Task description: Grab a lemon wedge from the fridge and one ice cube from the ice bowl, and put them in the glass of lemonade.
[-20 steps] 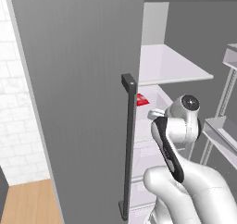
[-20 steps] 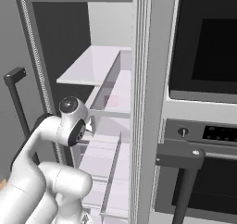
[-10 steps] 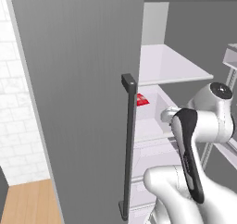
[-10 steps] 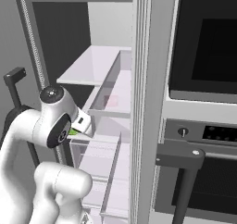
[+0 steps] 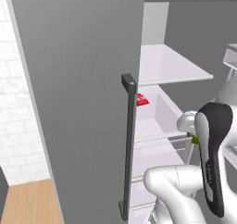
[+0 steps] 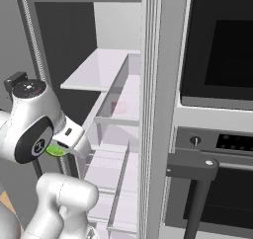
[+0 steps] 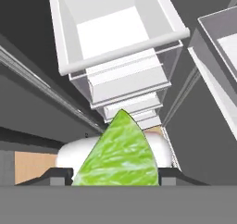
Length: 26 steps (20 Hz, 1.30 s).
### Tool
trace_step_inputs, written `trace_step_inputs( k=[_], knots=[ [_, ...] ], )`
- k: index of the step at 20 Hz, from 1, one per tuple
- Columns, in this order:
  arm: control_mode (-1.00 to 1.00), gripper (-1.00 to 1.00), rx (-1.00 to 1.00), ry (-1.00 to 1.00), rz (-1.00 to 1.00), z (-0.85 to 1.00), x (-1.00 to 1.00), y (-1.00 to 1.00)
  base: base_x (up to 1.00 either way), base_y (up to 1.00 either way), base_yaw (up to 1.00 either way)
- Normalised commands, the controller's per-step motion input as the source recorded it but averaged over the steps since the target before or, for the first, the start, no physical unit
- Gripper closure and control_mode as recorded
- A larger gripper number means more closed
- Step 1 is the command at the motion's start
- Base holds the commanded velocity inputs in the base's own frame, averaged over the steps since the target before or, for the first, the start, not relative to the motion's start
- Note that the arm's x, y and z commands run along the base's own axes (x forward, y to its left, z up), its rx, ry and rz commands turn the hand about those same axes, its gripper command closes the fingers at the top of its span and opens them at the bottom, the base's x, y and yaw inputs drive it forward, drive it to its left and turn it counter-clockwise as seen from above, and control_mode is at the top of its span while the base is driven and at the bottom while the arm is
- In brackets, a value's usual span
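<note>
The hand point(image 7: 115, 183) pinches the lemon wedge point(image 7: 118, 153), which hides its fingertips, before the fridge point(image 5: 83, 79).

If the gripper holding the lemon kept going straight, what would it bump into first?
Probably the clear drawer in the fridge. The gripper, shut on the lemon wedge, points that way, though depth is hard to judge.
</note>
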Motion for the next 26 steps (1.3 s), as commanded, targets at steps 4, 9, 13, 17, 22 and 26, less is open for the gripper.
trace_step_inputs(
  k=[4, 9, 13, 17, 22, 26],
  knots=[
    [-1.00, 1.00, 0.00, -0.06, 0.09, 0.00, -0.91, 0.27, 0.00, 0.00, 0.00],
    [-1.00, 1.00, 0.00, 0.00, 0.04, 0.00, -0.12, 0.05, 0.00, 0.00, 0.00],
    [-1.00, 1.00, 0.00, 0.00, 0.00, 0.00, 0.00, 0.00, 0.00, 0.00, 0.00],
    [-1.00, 1.00, 0.00, 0.00, 0.00, 0.00, 0.00, 0.00, 0.00, 0.00, 0.00],
    [1.00, 1.00, 0.00, 0.00, 0.00, 0.00, 0.00, 0.00, -0.35, 0.41, 0.00],
    [1.00, 1.00, 0.00, 0.00, 0.00, 0.00, 0.00, 0.00, -0.21, 1.00, -0.09]
  ],
)
